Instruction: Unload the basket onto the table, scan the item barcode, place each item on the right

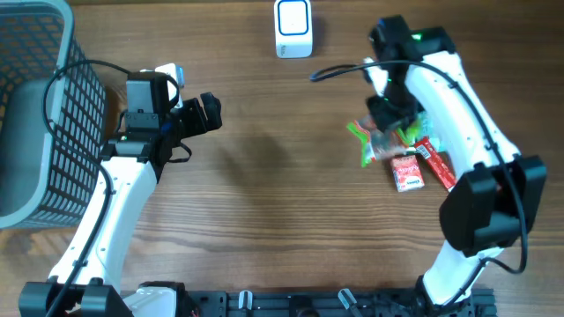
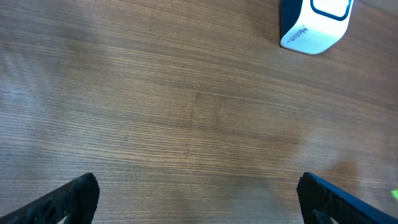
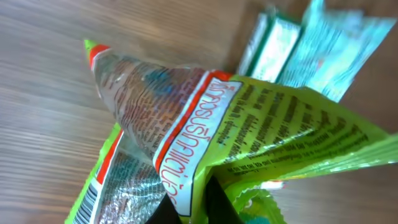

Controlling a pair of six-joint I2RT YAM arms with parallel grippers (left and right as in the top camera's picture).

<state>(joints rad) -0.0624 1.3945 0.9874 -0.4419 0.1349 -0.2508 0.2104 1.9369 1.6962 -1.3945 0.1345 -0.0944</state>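
The shiny green plastic snack packet with a clear window and red-white lettering (image 3: 249, 124) is one single piece. It sits directly at the right gripper (image 3: 186, 208), and a crumpled fold of it lies between the two dark fingers, which are pressed together on it. In the overhead view this packet (image 1: 368, 143) is just below the right gripper (image 1: 385, 119), and part of it spreads over the wooden table (image 1: 264, 194). I cannot tell whether it is lifted or rests on the wood.

Touching the packet, on the side toward the right arm's base, lie two red packets. One is a flat red and white packet (image 1: 407, 173) and the other is a long narrow red packet (image 1: 437, 164). In the right wrist view, pale green and white wrappers (image 3: 298, 43) show just behind the held packet; their number is not clear.

One white box-shaped barcode scanner with a blue-framed window (image 1: 293, 28) stands well apart from the right gripper, toward the far edge of the table. Only bare wood lies between them.

The left gripper (image 1: 210, 112) is spread wide with nothing between its fingers. Its own camera shows the scanner (image 2: 314, 25) ahead of it, to the right, and the left gripper (image 2: 199, 205) hangs over bare wood. One grey mesh basket (image 1: 35, 114) stands behind the left arm, at the table's edge.
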